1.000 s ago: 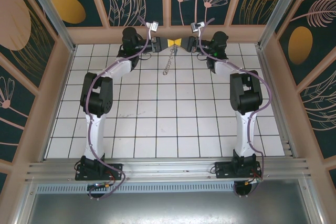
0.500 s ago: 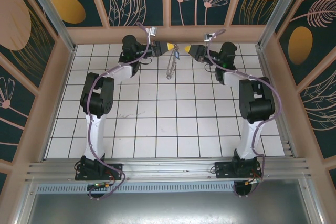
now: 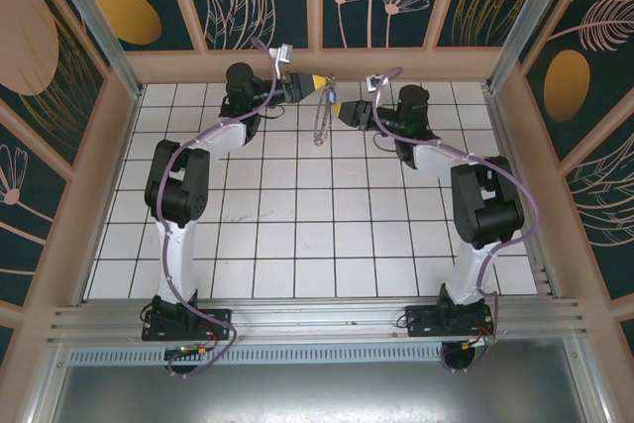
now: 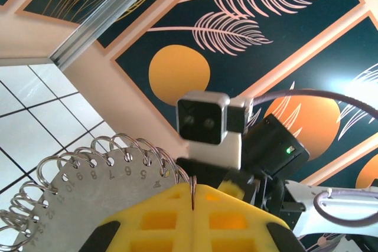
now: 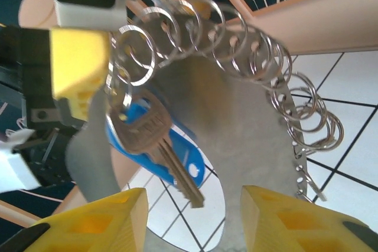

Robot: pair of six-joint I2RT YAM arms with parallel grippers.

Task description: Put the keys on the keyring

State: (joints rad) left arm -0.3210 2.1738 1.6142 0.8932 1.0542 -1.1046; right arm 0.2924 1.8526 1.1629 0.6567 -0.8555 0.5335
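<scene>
While left tool (image 4: 193, 198) clamps keyring (image 4: 88, 187) (base hidden) | right tool (image 5: 195, 210) apart | keys (image 5: 147, 131) hang on it

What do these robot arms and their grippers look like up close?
Both the left arm and the right arm are white tubes with chunky black joints, and a purple cable loops along each. The left gripper and right gripper have yellow fingers. A small grey camera box sits at the wrist.
</scene>
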